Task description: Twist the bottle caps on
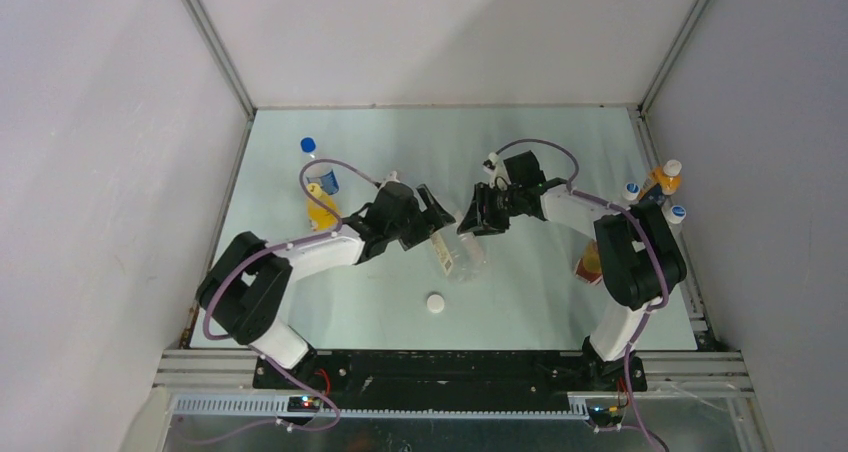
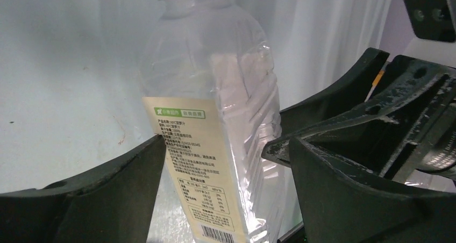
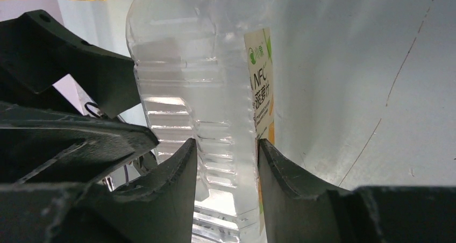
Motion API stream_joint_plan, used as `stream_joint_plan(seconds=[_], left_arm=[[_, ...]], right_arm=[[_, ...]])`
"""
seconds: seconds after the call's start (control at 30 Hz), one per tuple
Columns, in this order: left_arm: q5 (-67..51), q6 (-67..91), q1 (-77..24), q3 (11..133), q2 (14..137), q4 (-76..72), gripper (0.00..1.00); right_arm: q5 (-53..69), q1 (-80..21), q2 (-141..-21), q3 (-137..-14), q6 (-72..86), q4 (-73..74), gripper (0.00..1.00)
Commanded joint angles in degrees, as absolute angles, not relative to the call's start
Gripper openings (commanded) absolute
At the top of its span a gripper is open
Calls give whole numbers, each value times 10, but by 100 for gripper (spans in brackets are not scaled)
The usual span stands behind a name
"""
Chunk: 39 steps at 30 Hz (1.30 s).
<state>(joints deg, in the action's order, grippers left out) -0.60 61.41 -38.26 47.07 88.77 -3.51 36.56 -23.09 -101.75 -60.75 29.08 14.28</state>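
Clear bottle (image 1: 460, 257) mid-frame. Right gripper (image 3: 226, 144) pinching it; left gripper (image 2: 227, 141) straddles it, grip cannot tell. White cap (image 1: 435, 303) on desk (image 1: 540, 312), lower centre.

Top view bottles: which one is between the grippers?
The wide clear bottle mid-table, cream label, held between left gripper and right gripper. The other bottles stand apart along the left and right sides.
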Motion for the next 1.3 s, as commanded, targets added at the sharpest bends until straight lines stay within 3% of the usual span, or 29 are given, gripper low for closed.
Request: stream_joint_plan(seconds=[0.0,0.67,0.97,1.07,1.27], left_arm=[[-40,636,-380,479,912,-93,88],[-58,678,-378,430,932,-169,85],[-94,678,-379,416,934,-261,57],[-102,670,-379,412,929,-277,46],[-73,558,-381,430,878,-215,36]], right_arm=[[361,-227,-997,-600,296,133,27],[362,-219,-1000,-591,323,116,28],[365,-219,-981,-591,343,97,38],[365,-219,-970,-591,346,97,46],[344,-218,-910,-591,348,116,66]])
